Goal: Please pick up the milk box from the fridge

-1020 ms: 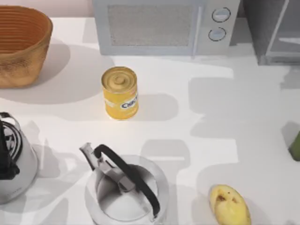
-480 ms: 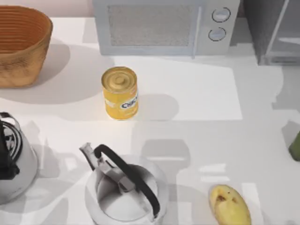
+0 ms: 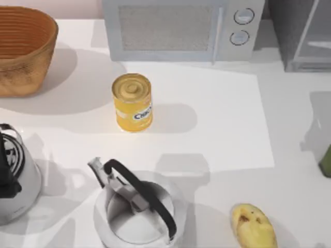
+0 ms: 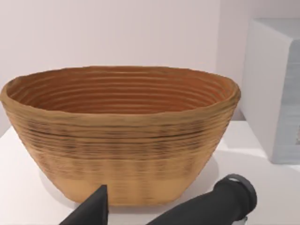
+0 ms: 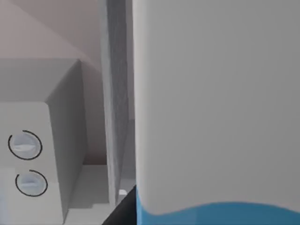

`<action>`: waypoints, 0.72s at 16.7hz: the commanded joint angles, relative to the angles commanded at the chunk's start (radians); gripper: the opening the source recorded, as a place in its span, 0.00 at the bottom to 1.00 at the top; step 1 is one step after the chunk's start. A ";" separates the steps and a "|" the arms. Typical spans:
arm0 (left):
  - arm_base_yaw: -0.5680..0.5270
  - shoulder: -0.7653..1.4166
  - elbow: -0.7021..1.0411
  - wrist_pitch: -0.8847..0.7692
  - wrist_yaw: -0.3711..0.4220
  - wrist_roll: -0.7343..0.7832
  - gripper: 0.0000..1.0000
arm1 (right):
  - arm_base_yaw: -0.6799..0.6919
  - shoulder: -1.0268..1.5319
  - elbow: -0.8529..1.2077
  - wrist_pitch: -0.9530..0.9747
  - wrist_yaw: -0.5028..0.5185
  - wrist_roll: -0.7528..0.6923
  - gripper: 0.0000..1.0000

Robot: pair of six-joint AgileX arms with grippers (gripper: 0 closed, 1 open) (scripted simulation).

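The milk box [image 5: 215, 117] rises very close in the right wrist view, white above with a light-blue band low down. A dark part of my right gripper [image 5: 123, 208] sits right beside it. Behind the carton stand the fridge's grey frame [image 5: 117, 93] and the microwave's two knobs. In the top view the fridge [image 3: 302, 36] is at the back right corner. A green piece [image 3: 326, 160] stands at that view's right edge; whether it is the carton's base is unclear. A dark part of my left gripper [image 4: 93, 208] points at the basket.
The microwave [image 3: 181, 31] lines the back edge and a woven basket [image 3: 26, 49] sits back left. A yellow can [image 3: 133, 102] stands mid-table. One kettle [image 3: 137, 209] is at the front, another [image 3: 13, 186] at the left edge. A potato [image 3: 252, 226] lies front right.
The arm shadows on the table in front of the fridge have slid to the right, leaving the middle brighter. None of the objects on the table has shifted.
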 joint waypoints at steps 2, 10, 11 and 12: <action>0.000 0.000 0.000 0.000 0.000 0.000 1.00 | 0.013 -0.142 -0.039 -0.064 0.013 0.000 0.00; 0.000 0.000 0.000 0.000 0.000 0.000 1.00 | 0.076 -0.643 -0.255 -0.373 0.066 -0.005 0.00; 0.000 0.000 0.000 0.000 0.000 0.000 1.00 | 0.083 -0.670 -0.270 -0.389 0.072 -0.006 0.00; 0.000 0.000 0.000 0.000 0.000 0.000 1.00 | 0.087 -0.688 -0.280 -0.400 0.076 -0.006 0.00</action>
